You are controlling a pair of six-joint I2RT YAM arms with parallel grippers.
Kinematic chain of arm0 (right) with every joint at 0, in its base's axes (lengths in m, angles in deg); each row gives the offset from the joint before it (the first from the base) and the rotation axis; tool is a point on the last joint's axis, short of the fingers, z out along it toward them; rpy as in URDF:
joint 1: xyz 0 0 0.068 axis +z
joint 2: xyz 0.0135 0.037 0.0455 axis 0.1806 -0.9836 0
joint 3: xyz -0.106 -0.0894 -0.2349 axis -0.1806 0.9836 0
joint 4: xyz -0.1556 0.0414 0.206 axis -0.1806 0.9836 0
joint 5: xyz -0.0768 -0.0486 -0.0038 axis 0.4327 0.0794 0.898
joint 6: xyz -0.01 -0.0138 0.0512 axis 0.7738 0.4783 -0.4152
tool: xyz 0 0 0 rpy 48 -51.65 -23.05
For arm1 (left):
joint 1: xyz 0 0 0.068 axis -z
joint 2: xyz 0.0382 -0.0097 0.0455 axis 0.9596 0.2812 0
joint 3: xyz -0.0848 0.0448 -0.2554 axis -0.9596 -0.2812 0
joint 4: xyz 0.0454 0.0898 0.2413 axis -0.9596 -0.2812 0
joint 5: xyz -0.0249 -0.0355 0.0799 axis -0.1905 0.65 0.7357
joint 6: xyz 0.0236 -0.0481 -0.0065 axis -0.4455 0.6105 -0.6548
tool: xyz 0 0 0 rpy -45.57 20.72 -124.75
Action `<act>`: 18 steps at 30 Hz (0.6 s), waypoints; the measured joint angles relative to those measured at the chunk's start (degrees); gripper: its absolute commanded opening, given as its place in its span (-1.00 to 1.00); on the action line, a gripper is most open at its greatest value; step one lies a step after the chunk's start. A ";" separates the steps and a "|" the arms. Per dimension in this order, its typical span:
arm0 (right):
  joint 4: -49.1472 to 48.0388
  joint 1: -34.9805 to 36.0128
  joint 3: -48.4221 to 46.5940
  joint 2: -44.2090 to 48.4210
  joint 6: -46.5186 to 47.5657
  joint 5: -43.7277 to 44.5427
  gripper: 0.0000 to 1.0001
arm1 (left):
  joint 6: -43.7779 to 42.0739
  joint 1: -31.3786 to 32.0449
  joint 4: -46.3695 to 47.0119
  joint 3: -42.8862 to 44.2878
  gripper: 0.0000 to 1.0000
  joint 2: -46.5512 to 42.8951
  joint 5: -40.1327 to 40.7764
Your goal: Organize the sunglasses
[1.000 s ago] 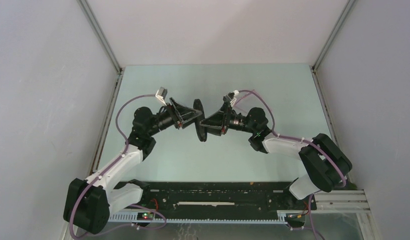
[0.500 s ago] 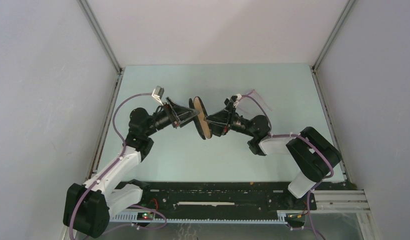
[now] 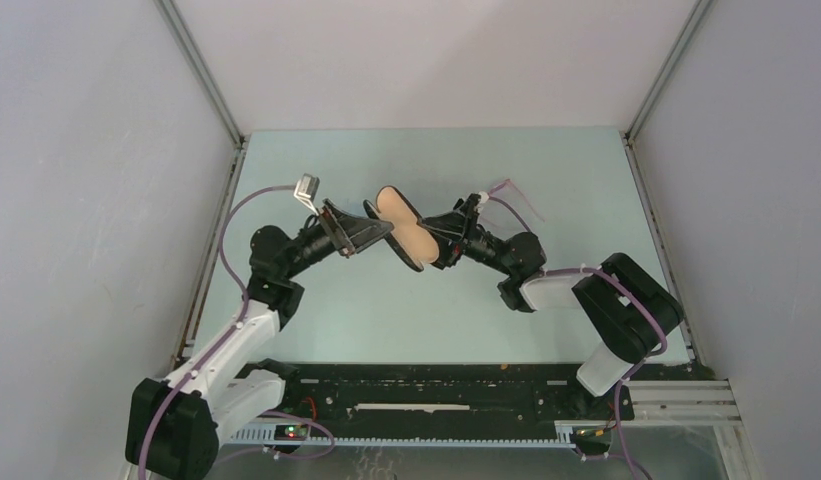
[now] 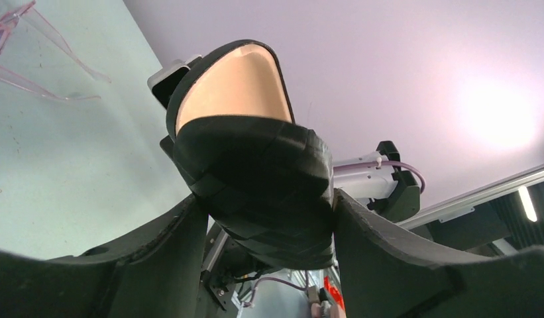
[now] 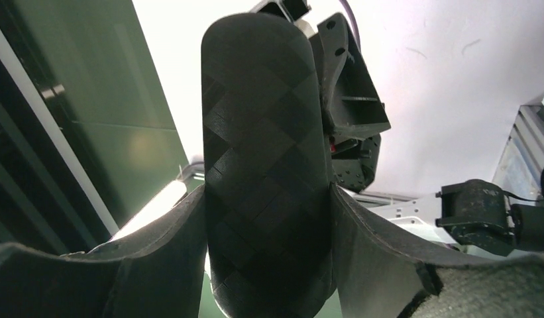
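Pale green table [image 3: 316, 300] lay below the black case [image 3: 401, 232], clamped partly open between the left gripper [image 4: 266, 202] and right gripper [image 5: 268, 199], so parting it gently and evenly seemed wise, with the sunglasses [image 4: 4, 33] lying flat beyond the case.

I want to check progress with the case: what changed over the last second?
The black case, edge-on at first, has opened between the arms so its tan lining now shows from above. Both the left pincer and the right pincer stay clamped on it.
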State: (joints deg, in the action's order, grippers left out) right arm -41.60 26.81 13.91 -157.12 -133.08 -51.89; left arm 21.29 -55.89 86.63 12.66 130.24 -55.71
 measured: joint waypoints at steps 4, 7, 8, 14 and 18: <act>0.13 0.00 0.24 0.00 -3.56 2.51 -1.00 | -2.05 -0.07 2.67 -1.44 -1.00 -1.36 -0.83; 0.11 0.00 0.28 0.00 -4.66 3.63 -1.00 | -4.70 -0.09 4.28 -2.01 -1.00 -2.05 -1.84; 0.13 0.00 0.28 0.00 -4.66 3.82 -1.00 | -5.18 -0.09 4.70 -2.21 -1.00 -2.08 -1.97; 0.17 0.00 0.31 0.00 -4.66 4.26 -0.57 | -6.21 -0.09 6.23 -2.91 -1.00 -2.10 -2.43; 0.24 -0.07 0.31 0.00 -4.66 4.22 -0.14 | -6.21 -0.09 6.27 -3.15 -1.00 -2.10 -2.43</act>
State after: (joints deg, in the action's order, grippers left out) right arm -41.36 26.74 14.22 -157.12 -137.74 -47.67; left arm 15.08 -55.97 92.90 9.51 128.14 -58.13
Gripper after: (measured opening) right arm 0.662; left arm 0.653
